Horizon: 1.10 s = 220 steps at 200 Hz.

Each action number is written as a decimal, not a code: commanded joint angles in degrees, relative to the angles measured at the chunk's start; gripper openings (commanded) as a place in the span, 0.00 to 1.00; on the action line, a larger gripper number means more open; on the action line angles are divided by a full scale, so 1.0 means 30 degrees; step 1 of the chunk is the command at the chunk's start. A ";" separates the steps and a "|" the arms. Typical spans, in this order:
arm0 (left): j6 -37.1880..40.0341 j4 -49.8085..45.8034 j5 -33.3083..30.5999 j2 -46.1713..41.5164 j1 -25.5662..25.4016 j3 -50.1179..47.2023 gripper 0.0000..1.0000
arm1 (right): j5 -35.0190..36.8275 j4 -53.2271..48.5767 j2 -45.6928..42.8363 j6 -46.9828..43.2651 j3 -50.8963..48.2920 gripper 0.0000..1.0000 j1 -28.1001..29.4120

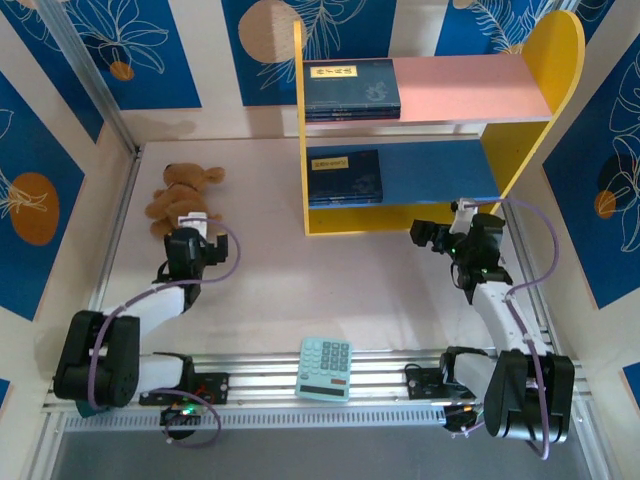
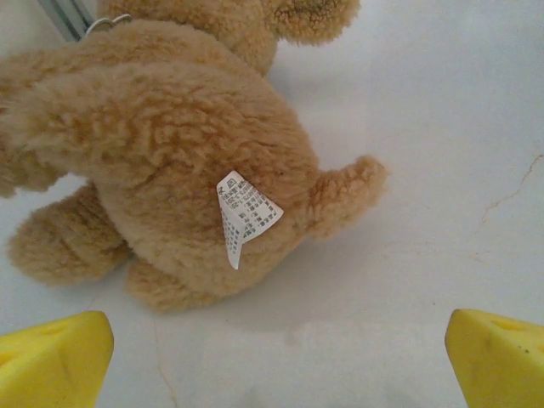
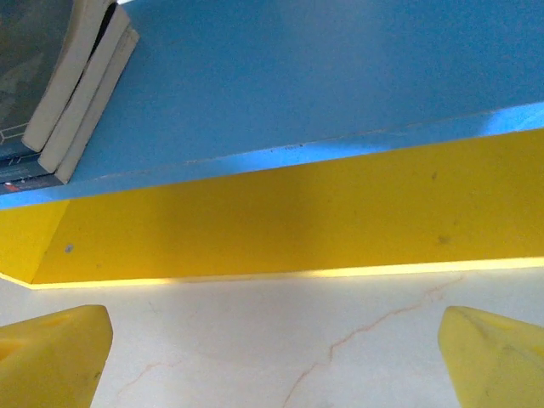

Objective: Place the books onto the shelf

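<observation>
- Two end effectors are at work and both are empty. The left end effector (image 2: pixel 276 361) has its yellow fingers (image 2: pixel 51 361) spread fully apart, with bare worktop (image 2: pixel 442 170) between them.
- The right end effector (image 3: pixel 272 357) is spread just as wide and grips nothing. It sits well above the worktop, near the right half of the far edge.
- Just beyond the left fingers lies one tan plush toy (image 2: pixel 170 153) with a white tag, near the far left corner of the worktop. It is not part of the job.
- Just beyond the right fingers is the front of the shelf (image 1: pixel 560 60): its yellow base strip (image 3: pixel 297 212), with the blue lower board (image 3: pixel 297 76) above it. The shelf stands at the far edge, right of centre.
- One pile of books (image 1: pixel 345 177) lies flat at the left end of the blue lower board. The right wrist view shows at least two page blocks there, but I cannot make out the exact count.
- A second pile of navy books (image 1: pixel 350 88) lies flat at the left end of the pink top board (image 1: pixel 470 85). It looks like more than one volume, though the number is unclear.
- That makes two piles, both on the shelf, and no book lies loose on the worktop.
- One mint-green calculator (image 1: pixel 325 368) sits at the middle of the near edge, between the arm bases.
- Progress, as I judge it: shelving looks finished, or very nearly so. I can see no book left to fetch, so all that seems to remain is pulling both arms back.
</observation>
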 commanded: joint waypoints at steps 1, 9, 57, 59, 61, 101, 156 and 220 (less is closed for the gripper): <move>0.0429 0.4972 0.1748 0.0812 0.0752 -0.0459 1.00 | -0.1030 0.4461 0.0911 -0.0623 -0.0621 0.99 0.0037; 0.0182 0.5412 0.2159 0.1190 0.1071 -0.0591 1.00 | -0.0996 0.5263 0.1641 -0.0674 -0.0882 0.99 0.0029; -0.0345 1.2567 0.3331 0.5209 0.1779 -0.2578 1.00 | -0.2761 1.2820 0.6657 -0.0478 -0.2867 0.99 -0.0409; -0.0283 1.2899 0.3492 0.5502 0.1778 -0.2627 1.00 | -0.2838 1.3111 0.6923 -0.0491 -0.2889 0.99 -0.0420; -0.0150 1.3450 0.3664 0.5707 0.1778 -0.2662 1.00 | -0.2939 1.3345 0.7210 -0.0538 -0.2917 0.99 -0.0430; 0.0130 0.9570 0.4007 0.5298 0.1634 -0.0973 1.00 | -0.2781 1.3151 0.8872 -0.2377 -0.2126 0.99 0.0945; 0.0209 0.9580 0.3967 0.5322 0.1602 -0.0974 1.00 | -0.2183 1.3324 0.8906 -0.2322 -0.2166 0.99 0.1119; 0.0421 0.9046 0.4620 0.5297 0.1630 -0.0714 1.00 | -0.2181 1.3302 0.8930 -0.2336 -0.2139 0.99 0.1114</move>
